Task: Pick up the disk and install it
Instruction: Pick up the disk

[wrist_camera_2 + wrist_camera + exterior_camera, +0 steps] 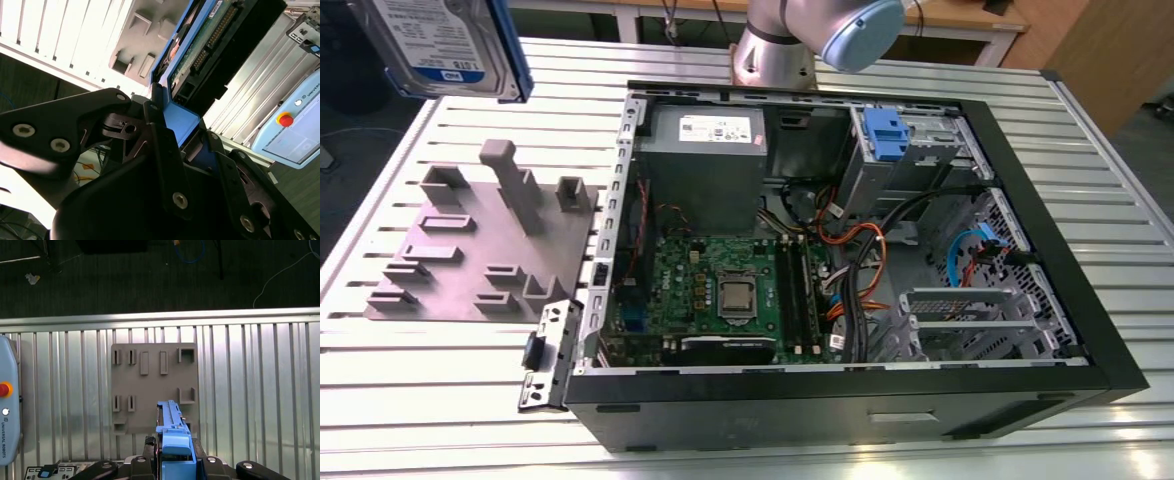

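Starting at the tool (182, 125): its black fingers (156, 117) are pinched onto the blue rail at one end of the disk (210, 35), so the drive hangs out past the grip with its green board side showing in the second wrist view. With a grip that far off centre, I'd carry it slow and level, since any quick swing could twist the rail in the fingers. In the exterior view the disk (434, 45) is up in the air, well clear of everything, over the table (454, 400) toward its edge on the exterior view's left. The first wrist view looks past the blue rail down at the grey fixture plate (150, 385), with the table edge and dark floor just beyond. So there's loads of free air up there, and the only tall stuff underneath is the pegs on that plate (480, 250). Further over is the open computer case (1067, 300), lying on its side in the middle of the table. Its black rim is the edge to clear, so I'd come in from above rather than skim across. Inside it gets tight: the power supply (707, 150) sits at the far end, and orange and black cables (854, 240) loop between the board and the drive cages. The bay by the blue latch (887, 135) in the far corner looks like the target to me, and the room around it is narrow.
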Controlling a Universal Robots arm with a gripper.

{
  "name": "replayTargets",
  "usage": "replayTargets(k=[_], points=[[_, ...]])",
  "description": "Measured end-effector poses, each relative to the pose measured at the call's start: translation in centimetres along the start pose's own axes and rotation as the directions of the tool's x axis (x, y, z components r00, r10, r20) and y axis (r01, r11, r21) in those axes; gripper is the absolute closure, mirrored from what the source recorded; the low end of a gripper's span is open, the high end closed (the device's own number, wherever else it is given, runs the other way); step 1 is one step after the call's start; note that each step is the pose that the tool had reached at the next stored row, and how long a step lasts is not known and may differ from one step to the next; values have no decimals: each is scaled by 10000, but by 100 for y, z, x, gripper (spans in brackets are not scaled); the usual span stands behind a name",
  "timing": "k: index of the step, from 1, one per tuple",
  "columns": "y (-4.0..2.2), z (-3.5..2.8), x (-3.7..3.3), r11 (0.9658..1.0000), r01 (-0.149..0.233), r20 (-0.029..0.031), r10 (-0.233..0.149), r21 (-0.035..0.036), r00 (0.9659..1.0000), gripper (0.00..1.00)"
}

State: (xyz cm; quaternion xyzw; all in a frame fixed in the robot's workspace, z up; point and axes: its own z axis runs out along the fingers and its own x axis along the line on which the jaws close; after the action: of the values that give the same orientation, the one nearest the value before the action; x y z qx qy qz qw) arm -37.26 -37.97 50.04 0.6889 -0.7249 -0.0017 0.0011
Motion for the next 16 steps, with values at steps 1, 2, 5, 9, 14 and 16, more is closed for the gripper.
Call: replayTargets(k=[1,2,5,9,14,16], points=[[-2,-1,0,10000,0,0,0,-1,10000,64],[-5,0,0,10000,0,0,0,0,10000,64],[-11,0,-1,10000,0,0,0,0,10000,64],[-15,0,-1,10000,-1,0,1,0,10000,64],[-18,0,-1,10000,-1,-1,1,0,10000,64],[-20,0,-1,10000,-1,0,1,1,10000,64]])
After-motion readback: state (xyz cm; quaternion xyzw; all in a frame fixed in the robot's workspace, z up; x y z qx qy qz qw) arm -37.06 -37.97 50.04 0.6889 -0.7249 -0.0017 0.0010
